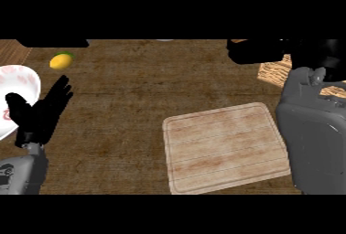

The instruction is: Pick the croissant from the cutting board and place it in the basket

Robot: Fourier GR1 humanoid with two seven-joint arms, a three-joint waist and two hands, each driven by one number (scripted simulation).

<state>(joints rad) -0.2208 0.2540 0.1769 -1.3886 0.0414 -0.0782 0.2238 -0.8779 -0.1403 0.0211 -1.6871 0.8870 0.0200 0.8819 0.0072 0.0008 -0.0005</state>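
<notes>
The light wooden cutting board [226, 148] lies at centre right with nothing on it. My right forearm runs up the right edge, and my right hand [270, 51] is a dark mass at the top right, over the woven basket [273, 73]. The arm hides most of the basket. No croissant shows plainly; a small tan bit [236, 41] peeks out at the hand's upper left, and I cannot tell what it is. My left hand [39, 116] rests open at the left, fingers pointing up.
A yellow-green fruit [62, 60] lies at the upper left on the brown wooden counter [135, 91]. A white plate [15, 82] with a red pattern sits at the left edge, partly behind my left hand. A dark object [54, 43] shows at the top left.
</notes>
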